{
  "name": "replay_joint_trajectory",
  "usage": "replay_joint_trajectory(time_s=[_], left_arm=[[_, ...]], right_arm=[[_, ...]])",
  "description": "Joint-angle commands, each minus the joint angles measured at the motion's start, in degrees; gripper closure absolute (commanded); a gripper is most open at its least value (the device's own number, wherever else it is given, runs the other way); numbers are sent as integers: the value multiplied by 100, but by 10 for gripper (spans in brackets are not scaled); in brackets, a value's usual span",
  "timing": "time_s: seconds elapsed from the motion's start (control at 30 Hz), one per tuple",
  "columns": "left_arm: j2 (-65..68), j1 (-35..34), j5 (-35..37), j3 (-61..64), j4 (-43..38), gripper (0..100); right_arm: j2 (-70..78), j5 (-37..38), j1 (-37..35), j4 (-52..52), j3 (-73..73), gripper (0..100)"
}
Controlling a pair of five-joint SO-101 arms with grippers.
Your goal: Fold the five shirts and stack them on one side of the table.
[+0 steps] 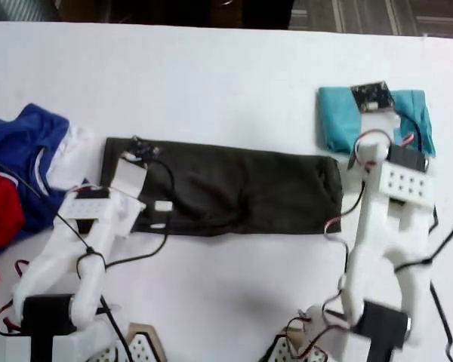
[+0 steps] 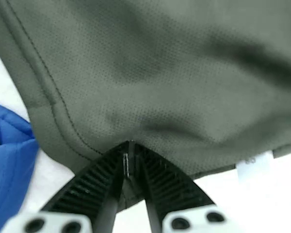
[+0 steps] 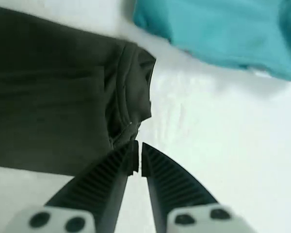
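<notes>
A white desk (image 1: 211, 68) carries a dark olive knit shirt (image 1: 226, 192), folded into a long band that runs across its middle, parallel to the near edge. The left arm (image 1: 83, 226) stands over the band's left end; in its wrist view the left jaws are clenched on the stitched hem of the shirt, with cloth pinched between them. The right arm (image 1: 392, 196) stands by the band's right end. There the right jaws are pressed almost together with nothing between them, their tips just beside the bunched end of the dark shirt and over bare desk. A teal shirt (image 1: 334, 124), folded into a compact rectangle, lies near the right edge, just beyond the dark shirt's right end and partly under the right arm. At the left edge a rumpled blue shirt (image 1: 23, 143), a red shirt (image 1: 0, 207) and a white garment (image 1: 72, 154) lie unfolded in a heap, the white one just beside the band's left end.
</notes>
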Motion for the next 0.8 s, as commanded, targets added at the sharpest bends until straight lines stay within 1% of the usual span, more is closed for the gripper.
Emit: replay_joint_trajectory(time_s=[0.0, 0.07, 0.2, 0.3, 0.37, 0.5, 0.77], left_arm=[[0, 88, -18, -4, -123, 973], [-9, 88, -18, -4, -123, 973], [-9, 88, -18, -4, -123, 972], [-9, 88, -18, -4, -123, 972], [-9, 88, -18, -4, -123, 972], [-9, 88, -18, -4, -123, 972], [-18, 97, -18, -13, -123, 972]], right_arm=[[-796, 158, 207, -400, 1248, 978], [-1130, 185, 391, -971, 2154, 978], [-1745, 149, 963, -2501, 3868, 979], [-2114, 149, 1262, -3231, 4633, 979], [-2308, 132, 1297, -3222, 4695, 978], [-2527, -176, 1288, -3363, 4905, 978], [-2510, -193, 1297, -3380, 4914, 978]])
